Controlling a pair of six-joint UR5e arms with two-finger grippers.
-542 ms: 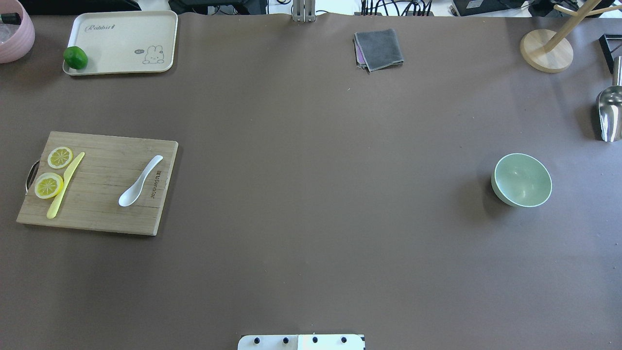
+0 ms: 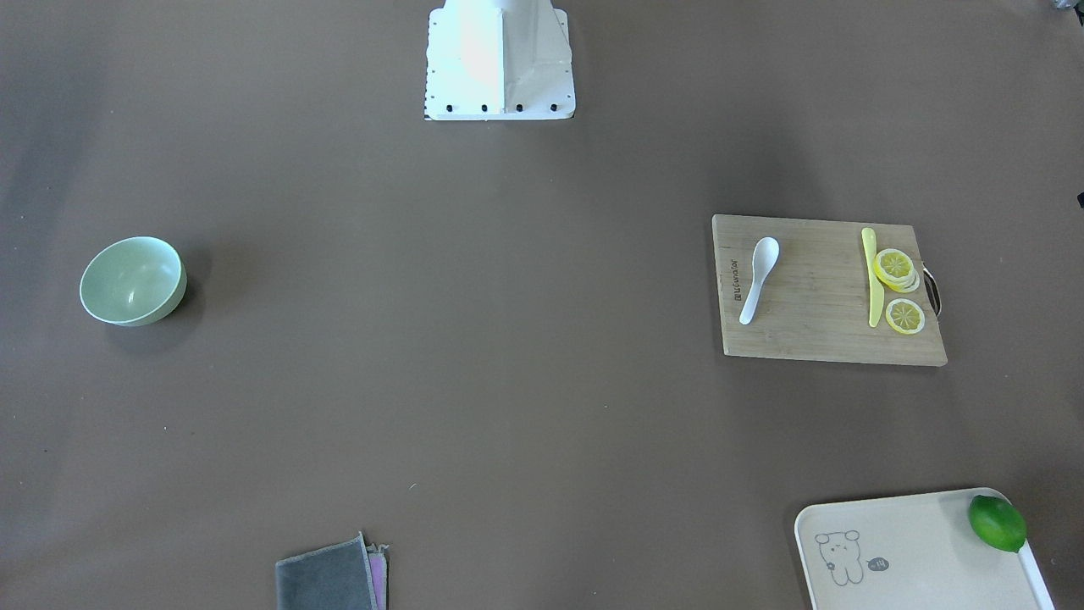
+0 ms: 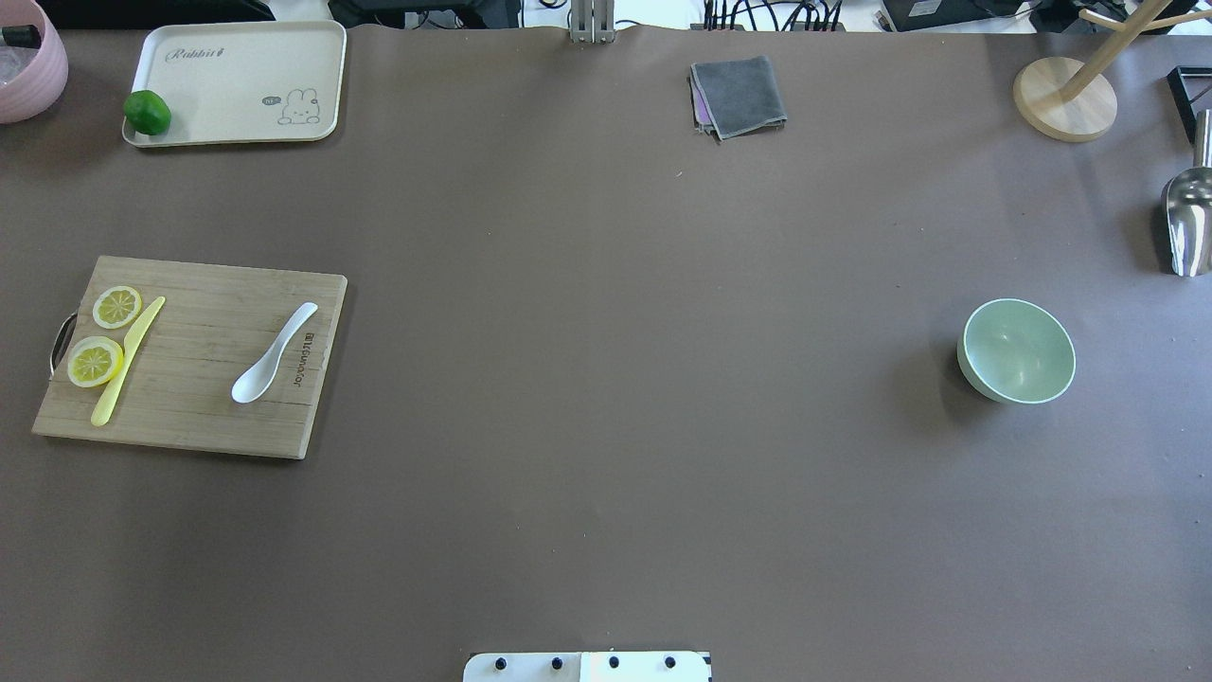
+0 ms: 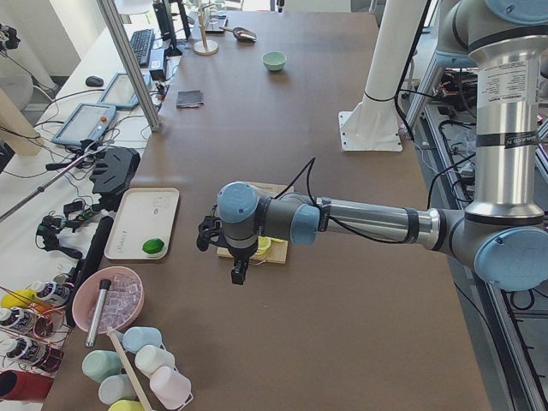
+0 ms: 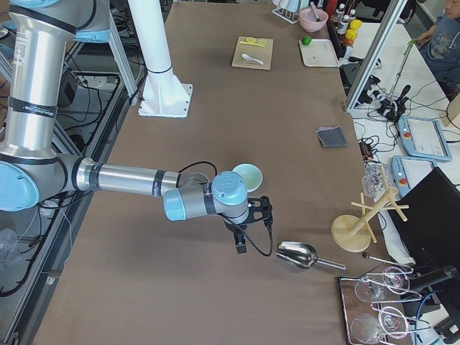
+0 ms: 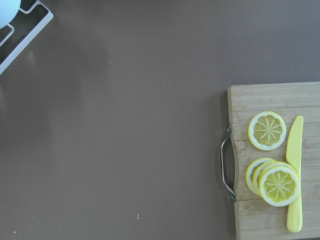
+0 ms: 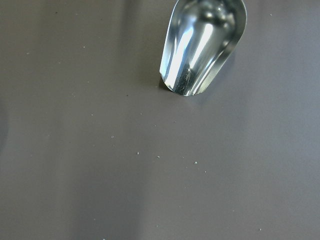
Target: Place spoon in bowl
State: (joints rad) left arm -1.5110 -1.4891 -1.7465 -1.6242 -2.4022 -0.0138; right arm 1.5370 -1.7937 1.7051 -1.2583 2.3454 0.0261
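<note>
The white spoon (image 3: 273, 353) lies on the wooden cutting board (image 3: 204, 417) at the table's left, scoop toward the robot; it also shows in the front view (image 2: 759, 280). The mint-green bowl (image 3: 1018, 350) (image 2: 133, 280) stands empty at the table's right, far from the spoon. My left gripper (image 4: 237, 274) shows only in the left side view, above the board's outer end; I cannot tell if it is open or shut. My right gripper (image 5: 241, 244) shows only in the right side view, just beyond the bowl (image 5: 248, 176); I cannot tell its state. Neither wrist view shows fingers.
On the board lie a yellow knife (image 3: 127, 362) and lemon slices (image 3: 95, 361). A cream tray (image 3: 246, 66) with a lime (image 3: 147, 113) is at the back left. A grey cloth (image 3: 739, 96), a metal scoop (image 3: 1188, 223) and a wooden stand (image 3: 1064, 98) are at the back and right.
</note>
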